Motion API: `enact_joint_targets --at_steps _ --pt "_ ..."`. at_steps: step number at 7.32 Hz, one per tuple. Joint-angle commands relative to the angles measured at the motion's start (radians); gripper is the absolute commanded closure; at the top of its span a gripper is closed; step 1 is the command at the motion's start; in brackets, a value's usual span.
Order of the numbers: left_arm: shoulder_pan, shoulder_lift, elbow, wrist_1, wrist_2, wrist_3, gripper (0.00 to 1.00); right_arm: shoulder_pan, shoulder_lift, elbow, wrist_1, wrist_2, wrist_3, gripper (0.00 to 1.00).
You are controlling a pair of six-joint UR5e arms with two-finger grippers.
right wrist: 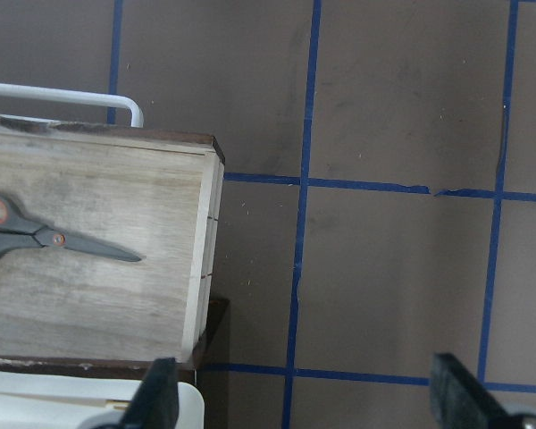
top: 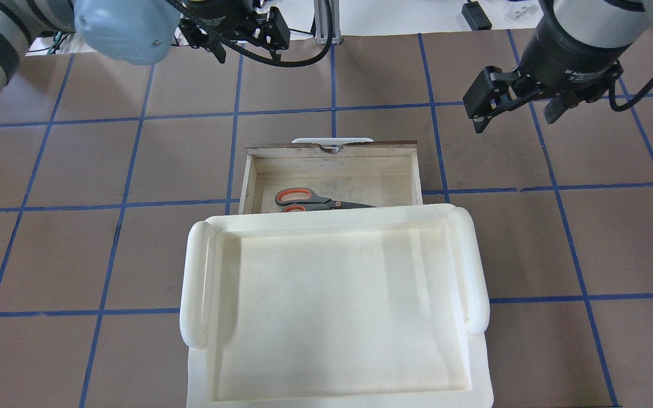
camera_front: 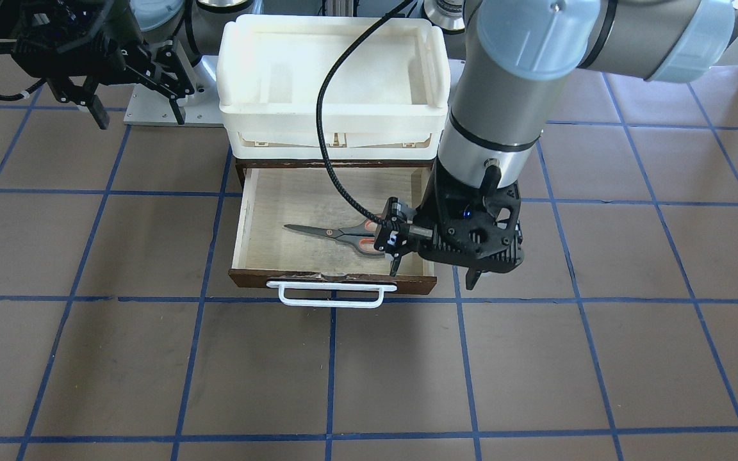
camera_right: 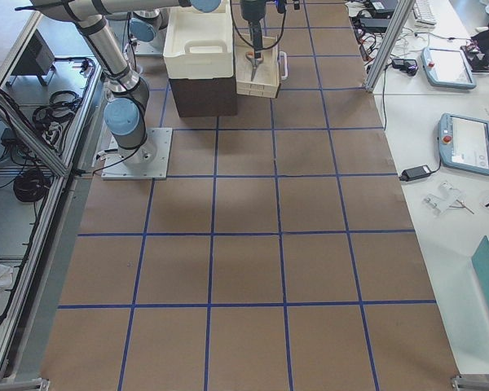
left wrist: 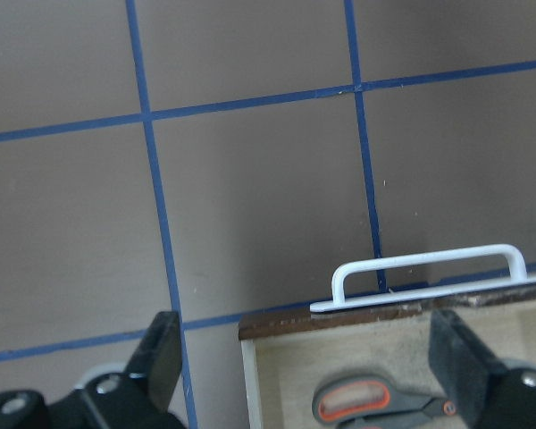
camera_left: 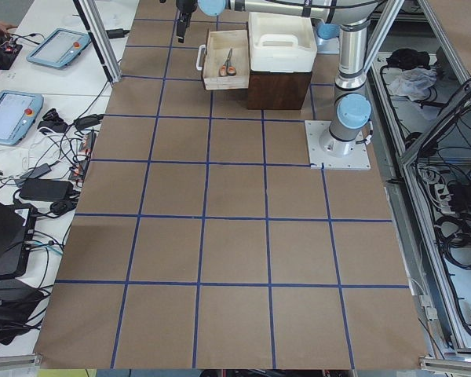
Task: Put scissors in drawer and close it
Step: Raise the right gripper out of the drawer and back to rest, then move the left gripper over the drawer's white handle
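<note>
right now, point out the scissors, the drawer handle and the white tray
scissors (top: 336,203): overhead view, on the pivot screw
drawer handle (camera_front: 330,302): front-facing view, middle of the white bar
white tray (top: 195,283): overhead view, rounded rim at the view's left

This is a robotics lab. Two arms (camera_left: 351,116) are bolted to a brown desk (camera_left: 235,251) gridded with blue tape (camera_left: 205,217). An aluminium frame (camera_left: 104,39) surrounds it, with teach pendants (camera_left: 12,115) and cables (camera_left: 59,169) alongside.
</note>
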Motion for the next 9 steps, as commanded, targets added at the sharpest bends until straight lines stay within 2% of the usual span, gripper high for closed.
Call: enact_joint_targets --at_steps 1,5,8,9 --pt "-0.001 -0.083 0.021 0.064 0.004 0.007 0.00 -0.002 0.006 0.008 -0.076 0.015 0.054 0.00" --pt "-0.001 -0.304 0.093 0.091 0.030 0.010 0.00 0.000 0.009 0.019 -0.064 0.009 0.050 0.00" --pt "-0.032 -0.367 0.101 0.086 0.003 0.002 0.00 -0.003 0.009 0.028 -0.077 0.006 0.053 0.00" --pt "-0.033 -0.368 0.107 0.085 -0.043 -0.021 0.00 -0.005 0.008 0.028 -0.077 0.001 0.056 0.00"
